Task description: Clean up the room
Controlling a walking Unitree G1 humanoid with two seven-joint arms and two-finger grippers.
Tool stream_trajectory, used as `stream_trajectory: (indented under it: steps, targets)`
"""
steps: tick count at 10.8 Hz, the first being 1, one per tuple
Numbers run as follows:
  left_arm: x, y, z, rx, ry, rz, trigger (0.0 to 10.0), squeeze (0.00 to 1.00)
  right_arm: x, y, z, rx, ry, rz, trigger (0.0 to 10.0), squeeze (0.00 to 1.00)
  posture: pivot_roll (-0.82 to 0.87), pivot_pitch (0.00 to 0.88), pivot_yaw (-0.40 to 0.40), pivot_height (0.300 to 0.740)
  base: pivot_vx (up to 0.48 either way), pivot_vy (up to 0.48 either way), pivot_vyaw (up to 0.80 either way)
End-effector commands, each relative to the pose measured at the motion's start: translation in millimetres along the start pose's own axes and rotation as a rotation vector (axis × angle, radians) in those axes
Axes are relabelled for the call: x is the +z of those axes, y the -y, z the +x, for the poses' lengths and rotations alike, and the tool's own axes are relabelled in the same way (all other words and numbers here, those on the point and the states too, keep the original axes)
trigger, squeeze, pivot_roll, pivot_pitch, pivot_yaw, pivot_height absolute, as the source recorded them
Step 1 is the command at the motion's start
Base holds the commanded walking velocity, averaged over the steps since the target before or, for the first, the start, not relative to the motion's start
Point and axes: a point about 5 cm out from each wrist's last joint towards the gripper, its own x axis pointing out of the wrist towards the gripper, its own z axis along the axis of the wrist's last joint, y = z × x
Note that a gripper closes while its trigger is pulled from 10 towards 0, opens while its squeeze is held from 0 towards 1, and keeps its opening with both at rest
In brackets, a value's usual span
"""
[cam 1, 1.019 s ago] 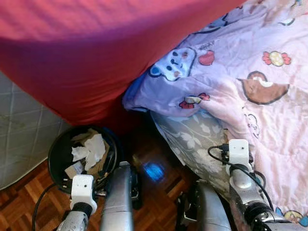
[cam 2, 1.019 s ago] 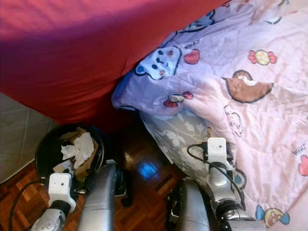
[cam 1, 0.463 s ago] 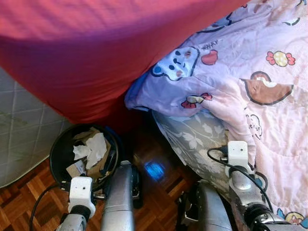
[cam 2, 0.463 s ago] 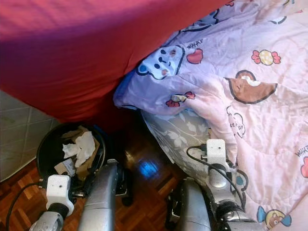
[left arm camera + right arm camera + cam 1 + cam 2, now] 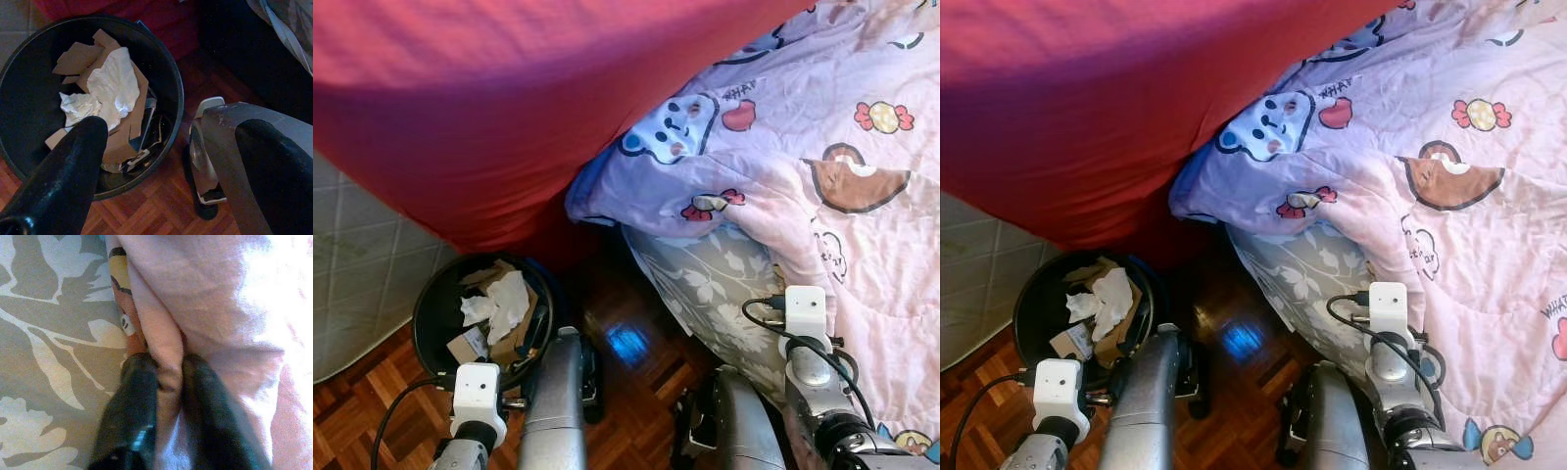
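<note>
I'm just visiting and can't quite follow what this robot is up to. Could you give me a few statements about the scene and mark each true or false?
1. The right gripper pinches a fold of the pink cartoon blanket. True.
2. The black bin is empty. False: it holds crumpled white paper and cardboard pieces.
3. The left gripper holds a tissue. False: its fingers are apart and empty, above the bin.
4. A grey leaf-patterned sheet shows under the blanket. True.
5. The floor is carpeted. False: it is wood parquet.
</note>
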Motion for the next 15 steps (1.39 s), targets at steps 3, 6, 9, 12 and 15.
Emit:
stream_trajectory:
  steps: [3, 6, 9, 12, 15]
  targets:
    - [-15.1, 0.6, -6.3, 0.006, -0.075, -0.008, 10.0, 0.0, -28.0, -2.5, -11.8, 0.041, -0.099, 0.019, 0.0, 0.0, 0.28, 0.553, -0.004, 0.64, 0.0, 0.0, 0.0]
    - [-16.5, -0.3, 0.3, 0.014, -0.081, -0.005, 10.0, 0.0, -24.5, -13.2, -12.5, 0.128, -0.084, 0.039, 0.0, 0.0, 0.27, 0.522, -0.011, 0.64, 0.0, 0.0, 0.0]
    - [-18.6, -1.7, 14.1, 0.025, -0.095, -0.005, 10.0, 0.0, -8.2, -29.9, -13.2, 0.317, 0.013, 0.146, 0.0, 0.0, 0.25, 0.462, -0.02, 0.64, 0.0, 0.0, 0.0]
    - [-20.6, -5.6, 31.5, 0.037, -0.124, 0.0, 10.0, 0.0, -12.0, -23.8, -18.3, 0.518, 0.05, 0.117, 0.0, 0.0, 0.23, 0.371, -0.022, 0.64, 0.0, 0.0, 0.0]
    - [-19.3, -6.7, 46.1, 0.038, -0.147, 0.0, 10.0, 0.0, -45.1, -17.2, -37.6, 0.78, -0.062, -0.108, 0.0, 0.0, 0.2, 0.307, -0.015, 0.64, 0.0, 0.0, 0.0]
